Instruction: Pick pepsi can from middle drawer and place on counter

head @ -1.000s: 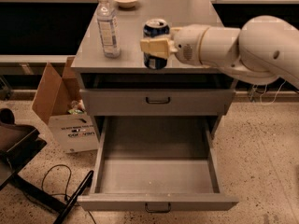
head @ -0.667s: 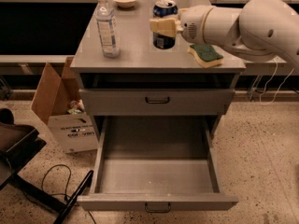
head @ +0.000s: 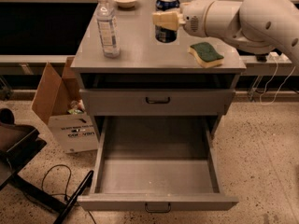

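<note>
We note the pepsi can (head: 166,33) upright in the air above the counter, about mid-width. The claw (head: 164,20) is clamped on the can, reaching in from the right edge. 1 water bottle (head: 107,29) stands toward the left edge and 1 sponge (head: 205,54) lies near the front-right corner. The middle drawer (head: 156,176) is pulled out below the front edge.

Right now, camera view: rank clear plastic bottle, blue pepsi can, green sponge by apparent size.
1. clear plastic bottle
2. blue pepsi can and green sponge: alike, unranked; the claw covers the can's middle.
</note>
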{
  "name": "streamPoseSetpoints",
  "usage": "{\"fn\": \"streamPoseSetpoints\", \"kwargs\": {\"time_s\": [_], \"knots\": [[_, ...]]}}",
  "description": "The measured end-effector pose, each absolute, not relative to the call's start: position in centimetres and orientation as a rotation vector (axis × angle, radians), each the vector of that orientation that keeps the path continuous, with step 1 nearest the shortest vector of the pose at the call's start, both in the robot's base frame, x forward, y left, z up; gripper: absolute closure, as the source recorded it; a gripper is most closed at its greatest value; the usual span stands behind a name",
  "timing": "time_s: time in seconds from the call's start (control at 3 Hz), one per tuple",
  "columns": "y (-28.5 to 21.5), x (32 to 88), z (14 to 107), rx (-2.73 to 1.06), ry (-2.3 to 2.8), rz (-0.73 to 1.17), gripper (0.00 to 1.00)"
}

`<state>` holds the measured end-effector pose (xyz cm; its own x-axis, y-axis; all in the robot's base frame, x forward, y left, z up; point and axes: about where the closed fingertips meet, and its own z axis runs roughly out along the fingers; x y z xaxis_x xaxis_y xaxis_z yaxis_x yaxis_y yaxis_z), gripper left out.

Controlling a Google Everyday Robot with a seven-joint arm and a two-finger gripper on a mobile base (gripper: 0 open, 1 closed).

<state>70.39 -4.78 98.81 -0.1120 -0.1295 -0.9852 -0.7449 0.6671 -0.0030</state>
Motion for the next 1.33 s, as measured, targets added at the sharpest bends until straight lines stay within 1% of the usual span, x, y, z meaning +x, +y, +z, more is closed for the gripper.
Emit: {"fn": "streamPoseSetpoints", "kwargs": {"time_s": [0.67, 1.33], "knots": [[-7.4, 80.2, 100.5, -0.617, 1.623, 0.553, 1.00], [-7.5, 88.6, 98.3, -0.520, 1.631, 0.450, 1.00]]}}
